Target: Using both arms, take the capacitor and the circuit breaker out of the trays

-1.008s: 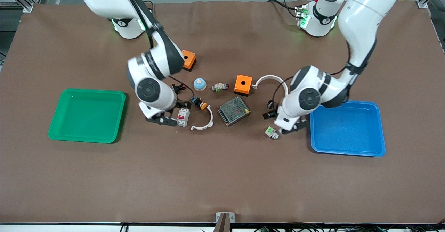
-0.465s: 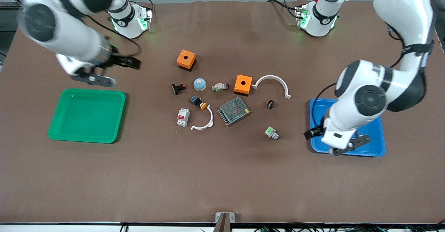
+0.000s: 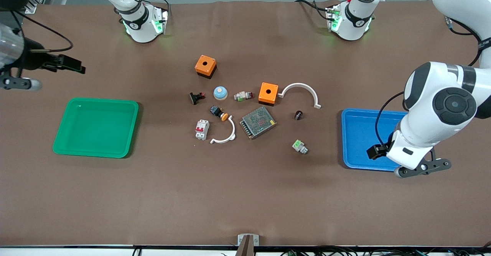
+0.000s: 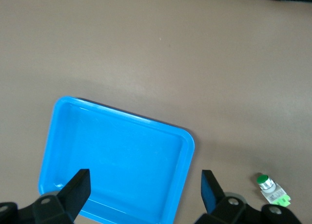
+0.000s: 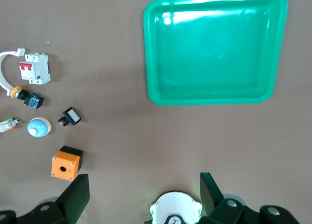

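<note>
Front view: breaker (image 3: pixel 202 129) off right pincer (image 3: pixel 42 73).

Both hands away from the parts.

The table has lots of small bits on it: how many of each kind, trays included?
Trays: 2, green tray, blue tray
Orange boxes: 2
White arcs: 2
Breaker: 1
Capacitor: 1
Mesh box: 1
Other small parts: 5
Total: 14

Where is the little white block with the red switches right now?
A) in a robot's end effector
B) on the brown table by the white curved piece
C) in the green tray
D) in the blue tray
B: the breaker lies on the table beside the white arc; both trays hold nothing.
</note>
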`<action>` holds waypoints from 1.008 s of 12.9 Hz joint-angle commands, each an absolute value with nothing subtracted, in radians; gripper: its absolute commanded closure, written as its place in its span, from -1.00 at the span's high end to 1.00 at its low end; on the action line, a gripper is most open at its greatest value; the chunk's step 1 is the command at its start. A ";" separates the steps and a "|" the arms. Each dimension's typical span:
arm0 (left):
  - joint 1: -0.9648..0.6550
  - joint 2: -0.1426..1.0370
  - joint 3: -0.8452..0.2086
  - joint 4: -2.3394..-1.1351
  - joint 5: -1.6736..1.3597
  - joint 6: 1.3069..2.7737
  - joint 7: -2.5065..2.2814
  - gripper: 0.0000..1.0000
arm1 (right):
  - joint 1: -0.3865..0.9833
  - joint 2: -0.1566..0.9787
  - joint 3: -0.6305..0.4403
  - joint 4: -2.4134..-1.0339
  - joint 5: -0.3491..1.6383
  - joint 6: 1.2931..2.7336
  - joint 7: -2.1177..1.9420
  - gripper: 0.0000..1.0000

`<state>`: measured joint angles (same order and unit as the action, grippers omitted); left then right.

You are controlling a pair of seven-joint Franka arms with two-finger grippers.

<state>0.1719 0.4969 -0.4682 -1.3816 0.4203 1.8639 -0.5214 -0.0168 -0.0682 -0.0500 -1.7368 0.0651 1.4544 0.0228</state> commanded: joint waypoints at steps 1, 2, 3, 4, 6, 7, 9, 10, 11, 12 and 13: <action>0.192 0.468 -0.472 -1.382 0.443 1.844 -0.503 1.00 | -0.043 -0.077 -0.026 -1.671 0.014 1.459 -0.031 1.00; 0.193 0.468 -0.472 -1.382 0.442 1.844 -0.503 1.00 | -0.043 -0.065 -0.026 -1.625 -0.012 1.459 -0.032 1.00; 0.193 0.466 -0.472 -1.382 0.443 1.844 -0.503 1.00 | -0.043 -0.045 -0.026 -1.587 -0.020 1.459 -0.032 1.00; 0.199 0.456 -0.472 -1.382 0.439 1.842 -0.503 1.00 | -0.043 -0.028 -0.025 -1.550 -0.018 1.457 -0.034 1.00; 0.219 0.424 -0.480 -1.384 0.431 1.781 -0.474 1.00 | -0.035 -0.006 -0.023 -1.503 -0.023 1.457 -0.032 1.00; 0.222 0.404 -0.482 -1.384 0.426 1.761 -0.457 1.00 | -0.037 -0.003 -0.023 -1.479 -0.021 1.460 -0.029 1.00; 0.235 0.345 -0.480 -1.384 0.385 1.732 -0.404 1.00 | -0.044 0.008 -0.023 -1.437 -0.014 1.483 -0.031 1.00; 0.241 0.319 -0.482 -1.384 0.347 1.706 -0.393 1.00 | -0.041 0.008 -0.023 -1.437 -0.008 1.505 -0.031 1.00; 0.245 0.295 -0.480 -1.384 0.315 1.697 -0.393 1.00 | -0.038 0.011 -0.023 -1.437 -0.009 1.511 -0.031 1.00; 0.247 0.272 -0.480 -1.384 0.290 1.684 -0.393 1.00 | -0.035 0.015 -0.023 -1.437 -0.012 1.511 -0.031 1.00; 0.262 0.258 -0.482 -1.385 0.258 1.674 -0.391 1.00 | -0.037 0.018 -0.023 -1.437 -0.015 1.511 -0.031 1.00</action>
<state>0.2320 0.3010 -0.4705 -1.3679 0.3078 1.6974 -0.4115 -0.0255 0.0001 -0.0344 -1.4573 -0.0044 1.5118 -0.0186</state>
